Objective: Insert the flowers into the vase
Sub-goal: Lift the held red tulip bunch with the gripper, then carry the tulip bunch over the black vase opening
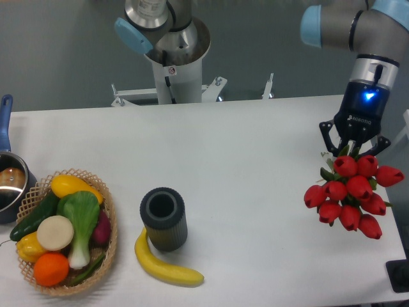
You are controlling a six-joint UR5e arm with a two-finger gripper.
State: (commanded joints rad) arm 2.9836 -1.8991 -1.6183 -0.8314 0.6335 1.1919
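The gripper (pixel 353 151) is hanging over the white surface (pixel 255 166), its fingers clamped on the stems of the flowers (pixel 351 194), well to the right of the vase (pixel 164 219), which is standing upright with a banana (pixel 165 267) touching its base.

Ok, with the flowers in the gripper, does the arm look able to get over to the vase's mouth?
Probably yes. The gripper holds the flowers at the table's right side; bare tabletop lies between them and the vase. Its mouth is open and upward. Only the banana lies against its base.
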